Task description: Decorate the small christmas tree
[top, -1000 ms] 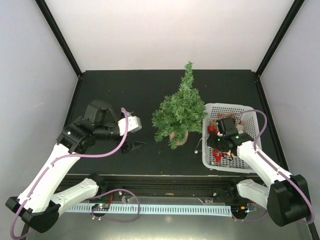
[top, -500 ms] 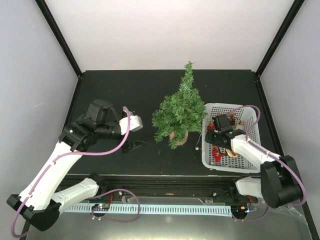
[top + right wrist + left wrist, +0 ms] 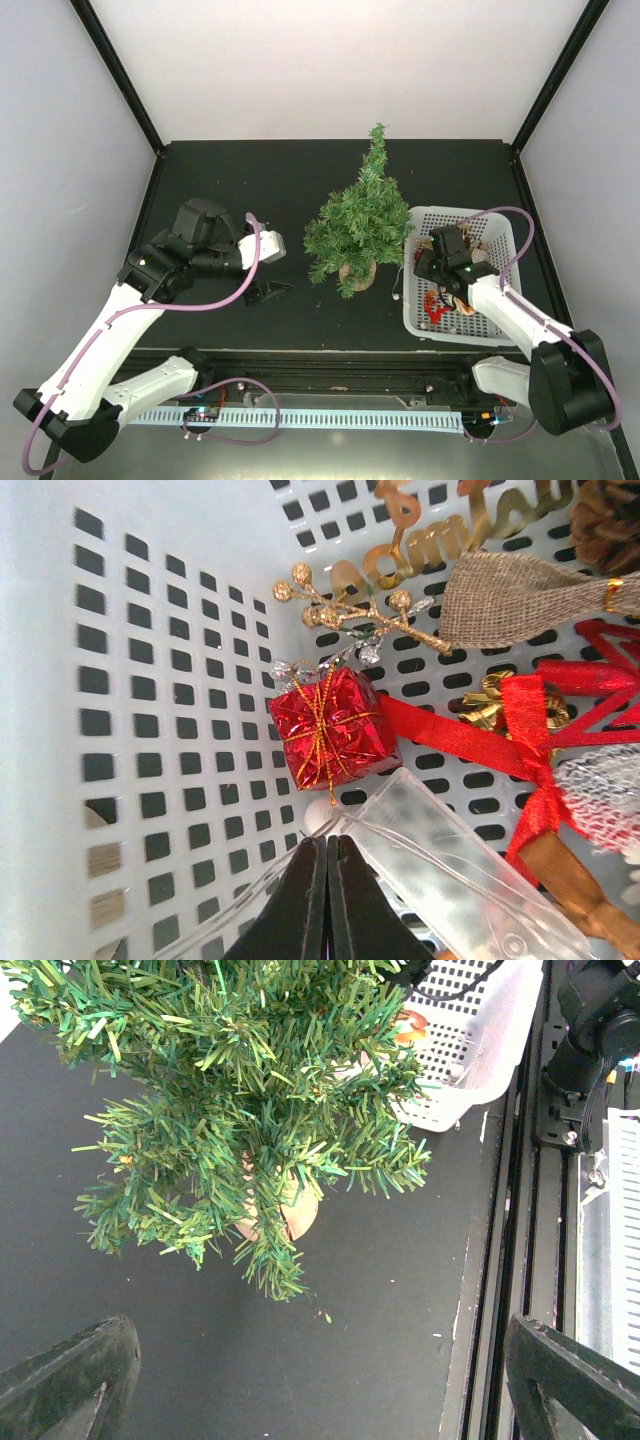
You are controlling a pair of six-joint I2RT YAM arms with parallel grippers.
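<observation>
The small christmas tree (image 3: pixel 360 220) stands mid-table on its tan wooden base (image 3: pixel 300 1215); in the left wrist view its green branches (image 3: pixel 250 1110) carry no ornaments that I can see. My right gripper (image 3: pixel 327 840) is down inside the white basket (image 3: pixel 500 225), shut, with the thin clear wire (image 3: pixel 250 900) of a light string pinched at its tips. That wire leads into a clear plastic battery case (image 3: pixel 450 870). A red foil gift box (image 3: pixel 335 730) lies just beyond the tips. My left gripper (image 3: pixel 268 291) hovers open, left of the tree, holding nothing.
The basket (image 3: pixel 150 630) also holds a gold berry sprig (image 3: pixel 350 610), a burlap piece (image 3: pixel 510 600), a red ribbon with gold bells (image 3: pixel 520 730) and a pine cone (image 3: pixel 610 520). A strand with a white bead (image 3: pixel 397 292) hangs over the basket's left wall. The table's front rail (image 3: pixel 500 1260) runs close by.
The right gripper's jaws have closed inside the basket and the wrist has shifted slightly. The left arm and the tree have stayed put.
</observation>
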